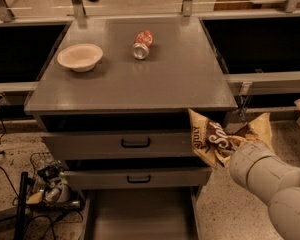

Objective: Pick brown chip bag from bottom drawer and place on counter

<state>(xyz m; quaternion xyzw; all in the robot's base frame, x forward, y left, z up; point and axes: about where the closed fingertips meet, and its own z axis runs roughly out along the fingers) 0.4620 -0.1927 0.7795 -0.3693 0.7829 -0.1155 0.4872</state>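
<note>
The gripper (233, 154) sits at the end of the pale arm (270, 179), off the cabinet's front right corner. Its jaws are hidden behind the wrist, but they are closed on the brown chip bag (210, 140), which hangs clear of any surface and is crumpled where it meets the wrist. The bag fans up and away from the jaws toward the cabinet. Its upper corner reaches just under the front edge of the counter (180, 79), and its printed face overlaps the right end of the top drawer (90, 145).

Above the jaws, the near right part of the counter is bare. Farther back across it a red soda can (142, 44) lies on its side, and a shallow bowl (80, 57) stands at the far left, both well apart from the bag. Below and across from the jaws, the middle drawer (100, 178) is shut and the bottom drawer (140, 214) is pulled out, its grey tray showing. Speckled floor (225, 219) lies beneath the wrist. A wire basket of clutter (50, 184) sits on the far side of the cabinet.
</note>
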